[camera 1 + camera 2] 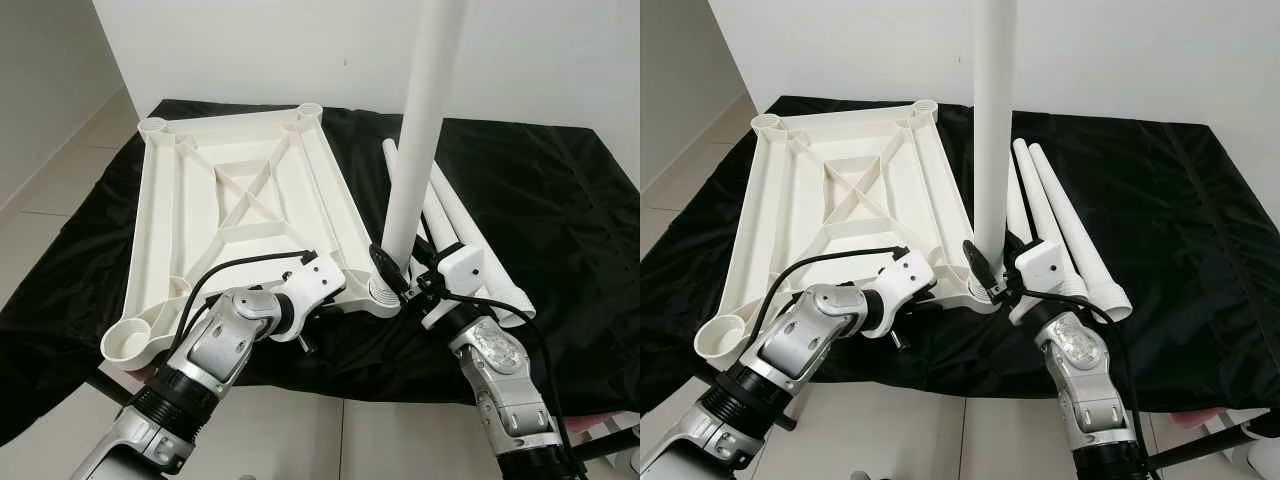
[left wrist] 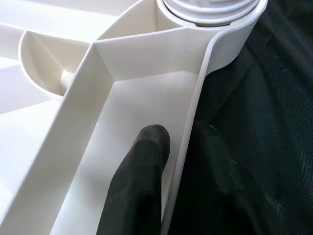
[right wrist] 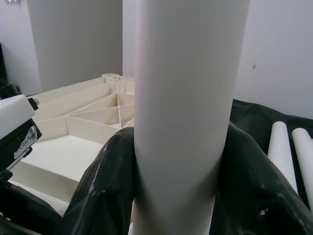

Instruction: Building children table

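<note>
A white plastic ribbed tabletop lies upside down on a black cloth spread over a low surface, with a round leg socket at each corner. It fills the scene from about nine o'clock to the centre.

At the near corner of the tabletop, toward five o'clock of its frame, a tall white plastic table leg stands upright in the socket and rises past twelve o'clock out of the head views. The right gripper clasps this leg low down, just above the socket; in the right wrist view its black fingers press against both sides of the white tube.

The left gripper sits at the tabletop's near edge, just beside the same socket, at about six o'clock of the scene. In the left wrist view one black finger lies inside the rim wall and the other seems to lie outside it against the cloth, so the gripper appears to pinch the rim, though the dark finger is hard to separate from the cloth.

Three more white tapered legs lie side by side on the cloth at about three o'clock of the standing leg, touching each other.
</note>
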You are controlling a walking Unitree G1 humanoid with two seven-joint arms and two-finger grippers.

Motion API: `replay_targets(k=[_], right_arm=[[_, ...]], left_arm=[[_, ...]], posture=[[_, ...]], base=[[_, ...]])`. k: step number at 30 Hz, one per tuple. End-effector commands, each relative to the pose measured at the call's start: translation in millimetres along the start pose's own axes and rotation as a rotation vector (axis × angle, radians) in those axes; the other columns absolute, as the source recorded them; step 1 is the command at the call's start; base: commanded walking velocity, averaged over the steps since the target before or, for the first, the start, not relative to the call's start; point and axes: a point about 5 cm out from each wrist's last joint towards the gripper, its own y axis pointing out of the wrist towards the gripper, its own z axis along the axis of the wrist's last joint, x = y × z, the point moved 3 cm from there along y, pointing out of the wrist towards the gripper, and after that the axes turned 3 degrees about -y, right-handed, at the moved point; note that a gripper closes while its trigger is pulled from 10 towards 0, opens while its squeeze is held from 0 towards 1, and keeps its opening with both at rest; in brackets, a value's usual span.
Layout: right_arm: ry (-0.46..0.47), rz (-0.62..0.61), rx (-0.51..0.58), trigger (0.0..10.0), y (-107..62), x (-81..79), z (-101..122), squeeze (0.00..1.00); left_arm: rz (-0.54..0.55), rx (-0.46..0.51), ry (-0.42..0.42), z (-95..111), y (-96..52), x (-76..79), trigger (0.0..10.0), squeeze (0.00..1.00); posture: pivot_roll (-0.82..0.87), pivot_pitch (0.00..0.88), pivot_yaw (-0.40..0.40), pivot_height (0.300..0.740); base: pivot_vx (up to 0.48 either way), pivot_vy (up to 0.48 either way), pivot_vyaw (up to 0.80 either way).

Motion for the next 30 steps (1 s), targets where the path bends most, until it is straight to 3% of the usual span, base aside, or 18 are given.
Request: replay_targets(k=[1,9,20,27,30], right_arm=[[0.102,-0.065,-0.311,10.0,-37.2,8.3,-66.9,0.00],[0.158,-0.007,-0.295,10.0,-36.9,17.4,-65.7,0.00],[0.081,0.115,-0.281,10.0,-25.5,25.1,-61.7,0.00],[0.089,0.160,-0.273,10.0,-16.3,20.1,-62.3,0.00],[0.140,0.174,-0.287,10.0,-15.0,16.7,-65.8,0.00]], left_arm=[[-0.002,0.061,0.046,17.5,-6.4,0.9,10.0,0.00],[-0.008,0.062,0.048,18.1,-6.1,1.9,10.0,0.00],[-0.008,0.065,0.046,17.9,-5.5,3.5,10.0,0.00],[-0.009,0.066,0.044,17.9,-5.1,4.8,10.0,0.00],[-0.008,0.066,0.043,17.6,-5.1,5.2,10.0,0.00]], posture=[[-0.10,0.148,0.050,0.740],[-0.11,0.143,0.054,0.740],[-0.11,0.128,0.046,0.740],[-0.10,0.122,0.043,0.740],[-0.10,0.120,0.040,0.740]], base=[[0.000,0.000,0.00],[0.000,0.000,0.00],[0.000,0.000,0.00],[0.000,0.000,0.00],[0.000,0.000,0.00]])
